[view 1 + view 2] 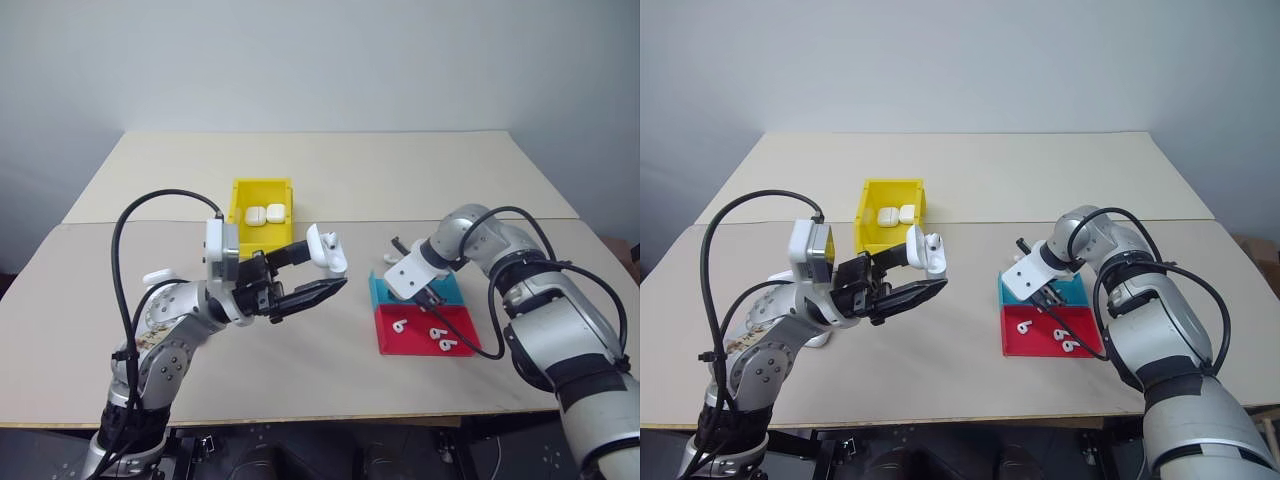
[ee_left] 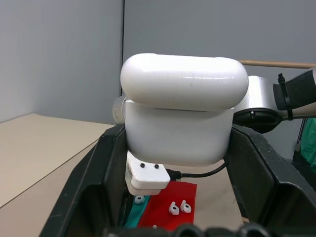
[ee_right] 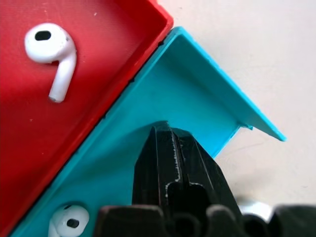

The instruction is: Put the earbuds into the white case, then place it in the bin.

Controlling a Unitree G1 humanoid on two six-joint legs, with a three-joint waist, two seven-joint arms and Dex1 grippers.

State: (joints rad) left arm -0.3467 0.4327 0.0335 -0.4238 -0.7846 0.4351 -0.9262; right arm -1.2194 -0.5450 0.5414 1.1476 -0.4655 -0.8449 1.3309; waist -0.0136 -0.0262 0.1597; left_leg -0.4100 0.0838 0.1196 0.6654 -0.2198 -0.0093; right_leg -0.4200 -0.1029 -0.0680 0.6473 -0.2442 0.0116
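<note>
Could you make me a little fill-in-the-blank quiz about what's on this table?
1. The left gripper is shut on a glossy white earbud case whose lid is ___.
2. The tall-walled yellow plastic bin holds ___ white cases.
3. The right gripper is shut over the shallow ___ tray.

Missing words: open; two; cyan

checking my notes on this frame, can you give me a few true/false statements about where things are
1. The left gripper holds a white case above the table. True.
2. The case's lid is shut. False: it stands open, with an earbud in it.
3. The yellow bin is empty. False: two white cases lie in it.
4. The right gripper is shut, down in the cyan tray. True.
5. The red tray holds three earbuds. True.
6. The cyan tray lies nearer the robot than the red tray. False: it lies beyond it.
</note>
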